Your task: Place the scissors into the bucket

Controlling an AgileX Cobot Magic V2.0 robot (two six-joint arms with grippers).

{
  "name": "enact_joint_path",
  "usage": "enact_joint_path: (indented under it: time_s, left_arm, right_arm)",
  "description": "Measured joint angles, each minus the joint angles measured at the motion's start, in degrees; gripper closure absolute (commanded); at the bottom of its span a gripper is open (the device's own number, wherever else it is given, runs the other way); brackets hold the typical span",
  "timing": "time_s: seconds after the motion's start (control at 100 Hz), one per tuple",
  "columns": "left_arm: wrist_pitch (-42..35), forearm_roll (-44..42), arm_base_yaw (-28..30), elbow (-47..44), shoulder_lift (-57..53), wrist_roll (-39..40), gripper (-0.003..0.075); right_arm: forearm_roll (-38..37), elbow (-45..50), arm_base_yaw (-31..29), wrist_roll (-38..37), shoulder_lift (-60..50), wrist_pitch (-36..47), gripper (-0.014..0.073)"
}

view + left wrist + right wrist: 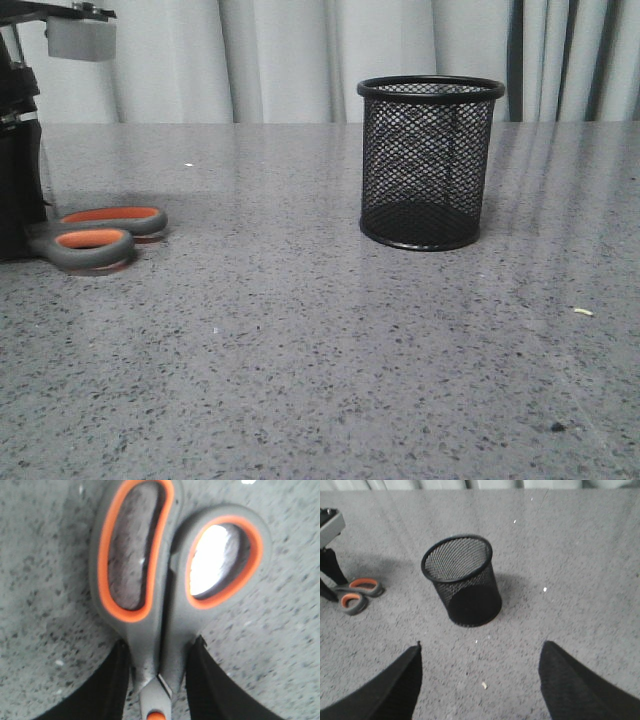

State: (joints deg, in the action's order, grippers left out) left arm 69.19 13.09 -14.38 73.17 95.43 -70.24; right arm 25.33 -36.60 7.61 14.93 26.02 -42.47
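Observation:
The scissors (pixel 95 232) lie flat on the grey table at the left, their grey and orange handles pointing toward the bucket. My left gripper (pixel 25 235) is down at the table. In the left wrist view its black fingers (pixel 120 680) press both sides of the scissors' neck (pixel 167 620) just below the loops. The blades are hidden under the gripper. The bucket (pixel 428 165) stands upright and empty at centre right. My right gripper (pixel 480 647) is open and empty, raised above the table in front of the bucket (pixel 465 580). That view also shows the scissors (pixel 351 597).
A small pale scrap (pixel 583 312) lies on the table at the right, between my right fingers in the right wrist view (pixel 483 684). A dark speck (pixel 557 427) lies nearer the front. A grey curtain (pixel 300 60) hangs behind the table.

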Motion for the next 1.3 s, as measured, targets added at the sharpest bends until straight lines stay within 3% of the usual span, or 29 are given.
enact_joint_path:
  time_s: [0.12,0.36,0.45,0.82,1.15,1.22,1.3]
  left_arm:
    - [0.0,1.6,-0.7,0.5,-2.9,0.0,0.0689]
    - [-2.6,2.1,-9.2,6.9,-12.5,0.0,0.0689]
    - [-5.1,2.2,-13.9,9.3,-16.1,0.0,0.0689]
    - [-10.4,2.9,-30.8,13.1,-19.7,0.0,0.0689]
    - [-13.6,2.7,-33.3,13.1,-19.7,0.0,0.0689]
    - [-13.6,2.7,-33.3,13.1,-19.7,0.0,0.0689]
    - [-13.6,2.7,-33.3,13.1,-19.7,0.0,0.0689]
  right_arm:
    - [7.8,0.0,0.0,4.8,0.0,-1.5,0.0156]
    - [46.2,0.0,0.0,30.1,0.1,-1.6,0.0155]
    - [53.8,-0.1,0.0,34.6,1.0,-1.6,0.0155]
    - [54.1,-8.0,0.3,36.6,14.0,-6.6,0.0073]
    - [51.0,-14.3,5.6,36.8,26.0,-5.1,0.0076]
    - [50.9,-15.2,7.2,36.8,28.4,-3.2,0.0118]
    - [50.9,-16.5,9.1,36.8,31.2,-2.1,0.0312]
